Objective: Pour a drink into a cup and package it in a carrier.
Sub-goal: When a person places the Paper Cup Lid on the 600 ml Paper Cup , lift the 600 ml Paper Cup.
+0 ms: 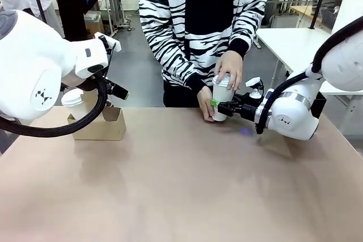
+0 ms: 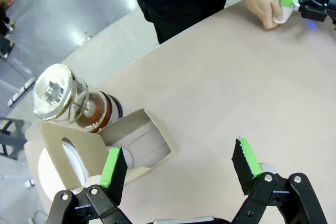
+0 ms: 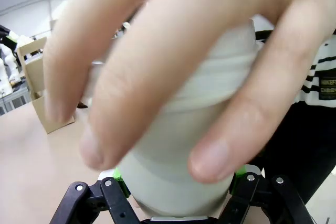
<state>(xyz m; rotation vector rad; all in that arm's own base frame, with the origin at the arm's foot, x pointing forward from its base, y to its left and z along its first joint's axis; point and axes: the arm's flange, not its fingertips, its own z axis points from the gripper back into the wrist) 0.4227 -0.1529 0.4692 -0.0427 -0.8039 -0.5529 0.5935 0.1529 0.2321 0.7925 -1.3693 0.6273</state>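
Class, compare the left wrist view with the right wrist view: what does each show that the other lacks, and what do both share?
Left wrist view: a glass jug of brown drink beside the carrier, and the open left gripper over the table. Right wrist view: the person's fingers, close up, wrapped over the top of the cup. Both: the white cup gripped by the right gripper, a hand on it, and the cardboard carrier.

Bright, even overhead light, soft shadows on the table; close-up fingers and cup blurred.
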